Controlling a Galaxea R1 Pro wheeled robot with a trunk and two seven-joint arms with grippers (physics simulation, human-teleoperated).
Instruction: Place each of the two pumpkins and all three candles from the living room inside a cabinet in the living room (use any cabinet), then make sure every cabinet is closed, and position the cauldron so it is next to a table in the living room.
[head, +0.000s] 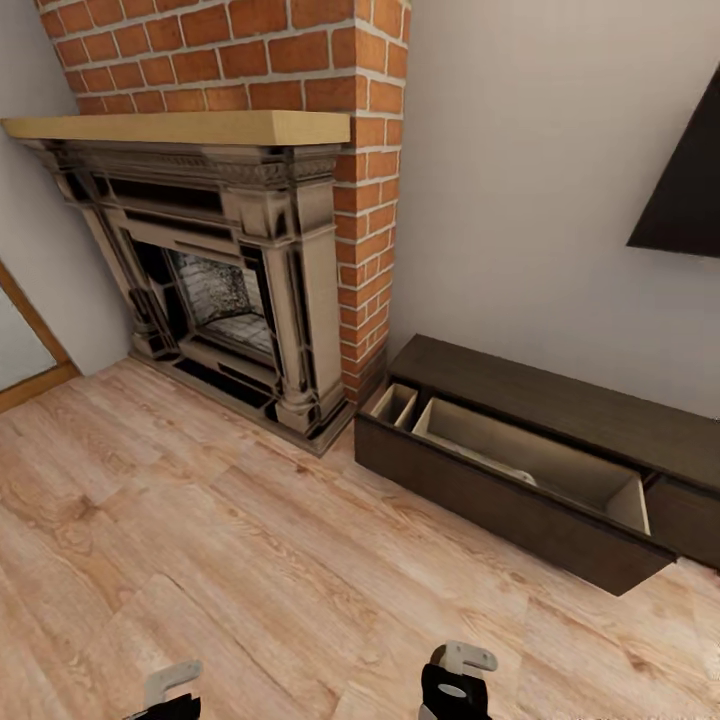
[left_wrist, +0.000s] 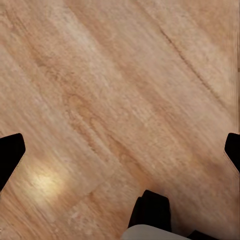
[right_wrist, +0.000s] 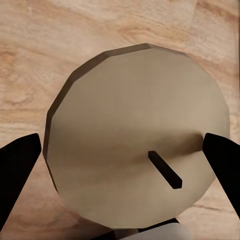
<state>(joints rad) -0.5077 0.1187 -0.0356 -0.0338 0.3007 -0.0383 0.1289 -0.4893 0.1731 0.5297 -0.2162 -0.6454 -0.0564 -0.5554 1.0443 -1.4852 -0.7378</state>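
Note:
My right gripper (right_wrist: 120, 155) is shut on a candle (right_wrist: 135, 125), a squat beige wax cylinder with a short dark wick, seen from above its flat round top over the wooden floor. One dark finger (right_wrist: 17, 170) presses each side of it. My left gripper (left_wrist: 120, 150) is open, its fingers spread wide with only floorboards between them. In the head view both grippers sit at the lower edge, left gripper (head: 172, 690) and right gripper (head: 457, 680). The cabinet (head: 560, 400), long, low and dark brown, stands against the wall ahead to the right, with one wide drawer (head: 530, 465) pulled out and its pale inside showing.
A brick chimney with a dark ornate fireplace (head: 230, 290) and a pale wooden mantel fills the corner to the left of the cabinet. A dark flat screen (head: 690, 190) hangs on the wall above the cabinet. Light wooden floor (head: 250, 560) lies between me and both.

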